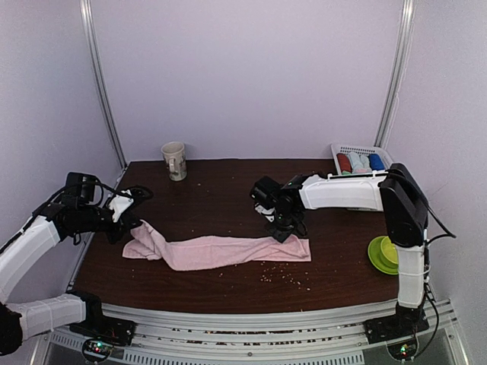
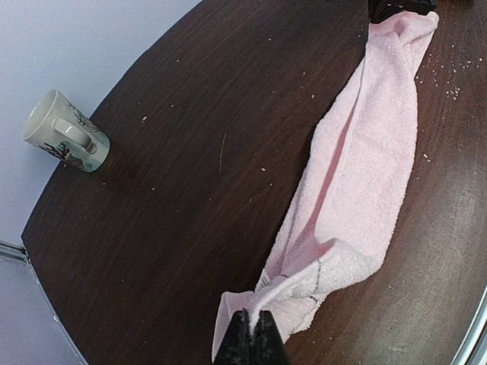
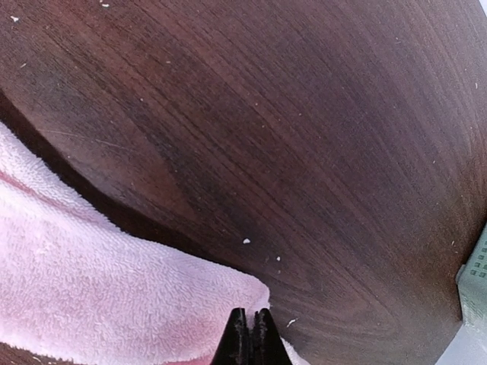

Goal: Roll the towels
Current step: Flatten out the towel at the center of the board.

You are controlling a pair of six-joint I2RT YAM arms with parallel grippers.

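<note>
A pale pink towel (image 1: 221,251) lies stretched in a long strip across the dark table, folded along its length. My left gripper (image 1: 131,225) is shut on its left end, which bunches up at the fingertips in the left wrist view (image 2: 251,323). My right gripper (image 1: 284,230) is shut on the towel's right far corner, seen in the right wrist view (image 3: 249,323) with pink terry (image 3: 91,289) beside it. Several rolled towels (image 1: 359,162) sit in the white basket.
A mug (image 1: 174,160) stands at the table's back left, also in the left wrist view (image 2: 65,132). The white slatted basket (image 1: 339,149) is at the back right. A green bowl (image 1: 384,254) sits at the right edge. Crumbs dot the table front.
</note>
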